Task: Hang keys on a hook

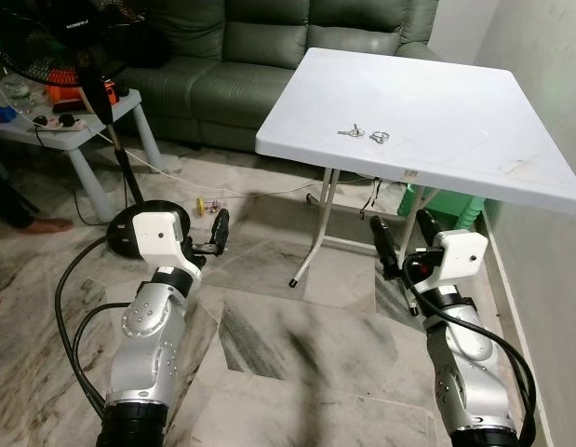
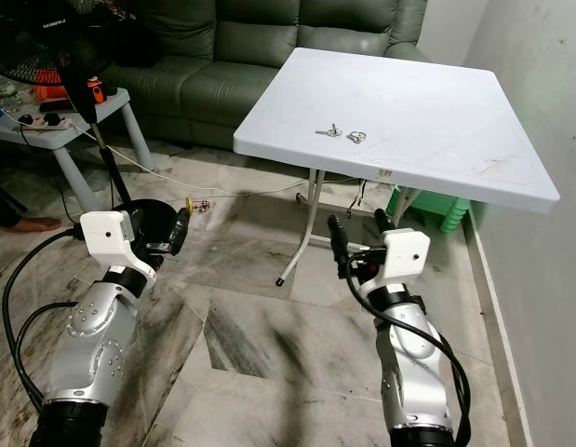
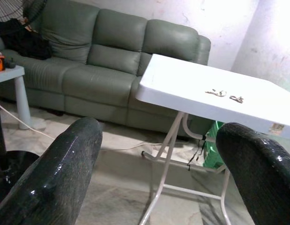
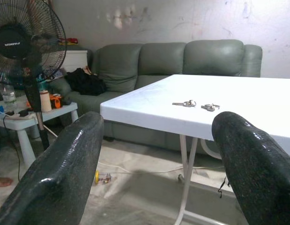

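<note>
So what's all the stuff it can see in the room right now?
keys: two small sets, silver, side by side on the white table near its front edge
white table: one, white top on folding metal legs, ahead to the right
sofa: one, grey-green, behind the table against the wall
standing fan: one, black, on the left, its round base on the floor
side table: one, pale, left, cluttered with small items
white cable: one, trailing across the marble floor
green crate: one, under the table
a person's foot: one, bare, far left edge
left gripper: one, black fingers, open, held low
right gripper: one, black fingers, open, held low
</note>
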